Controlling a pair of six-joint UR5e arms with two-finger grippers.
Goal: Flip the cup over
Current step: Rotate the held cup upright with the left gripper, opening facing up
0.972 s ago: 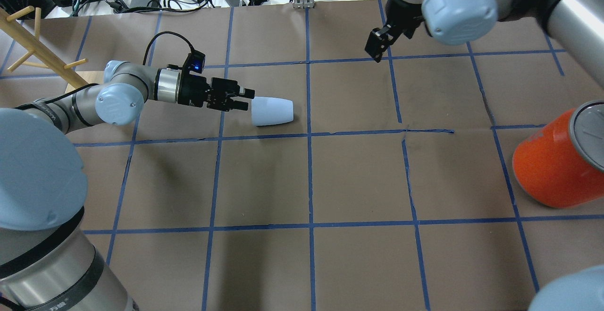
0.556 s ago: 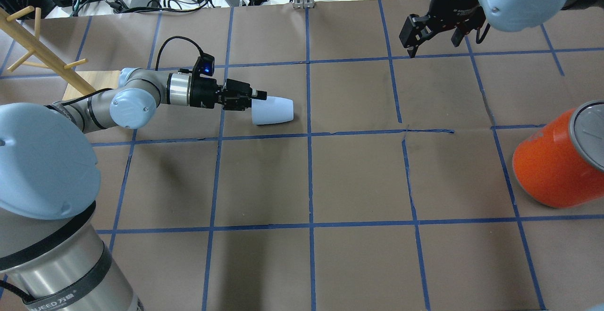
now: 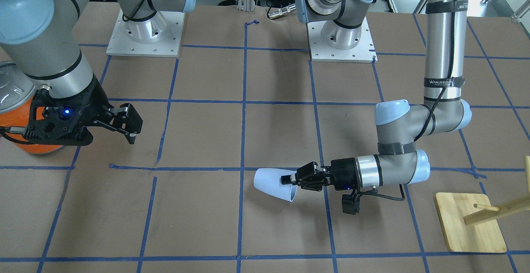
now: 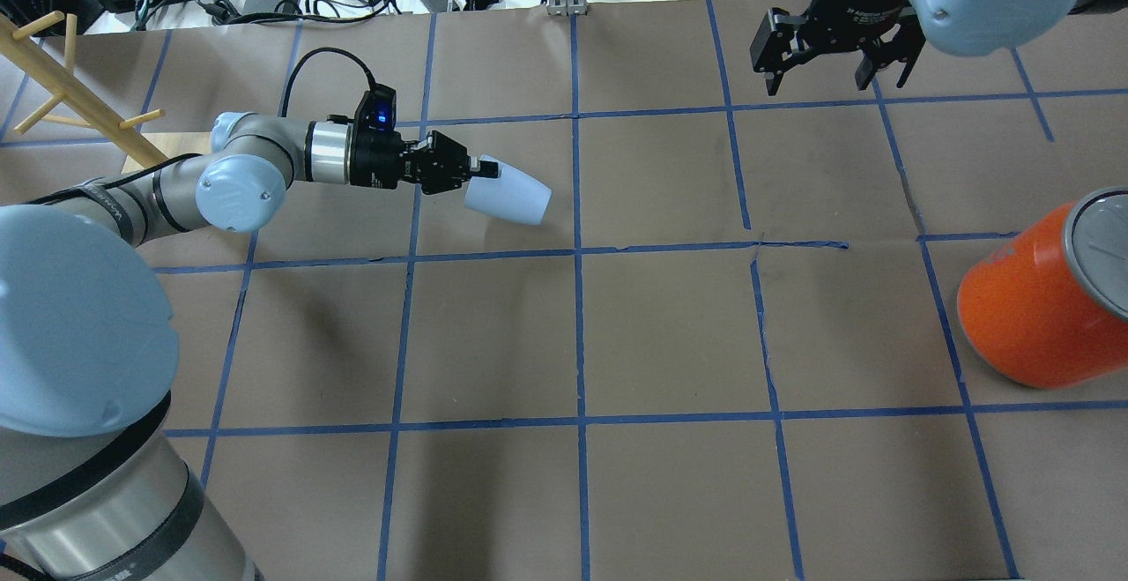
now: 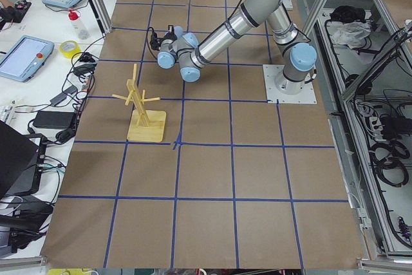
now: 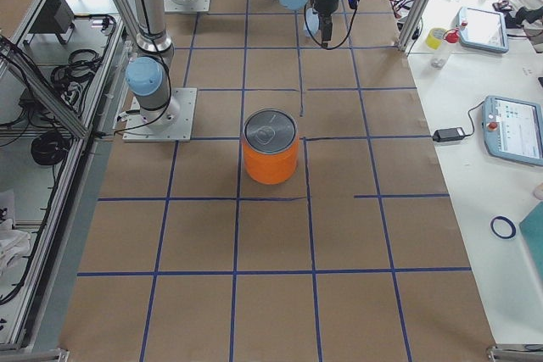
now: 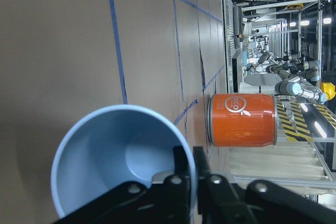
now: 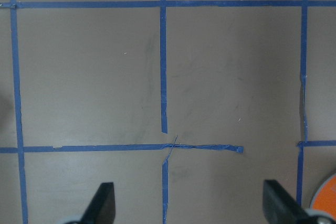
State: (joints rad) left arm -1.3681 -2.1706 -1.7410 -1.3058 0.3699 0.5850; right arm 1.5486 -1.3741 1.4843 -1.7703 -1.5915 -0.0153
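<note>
The cup [image 4: 511, 197] is a pale bluish-white tumbler on its side, its mouth toward my left arm and its base toward the table's middle. My left gripper [image 4: 481, 169] is shut on the cup's rim, one finger inside the mouth and one outside. It also shows in the front view: cup [image 3: 270, 183], left gripper [image 3: 290, 180]. The left wrist view looks into the cup's blue inside [image 7: 110, 166] with the fingers [image 7: 181, 179] pinched on the rim. My right gripper [image 4: 822, 78] is open and empty, far from the cup at the back right.
A large orange can [image 4: 1035, 312] with a silver top stands at the right edge, also in the left wrist view [image 7: 241, 120]. A wooden peg stand [image 4: 66, 78] on a square base [image 3: 470, 223] is behind my left arm. Cables and boxes lie beyond the table's far edge.
My left gripper reached the cup's mouth and shut on the rim, and the cup's mouth end swung toward the table's back. The right arm swung right and back, its gripper turned.
</note>
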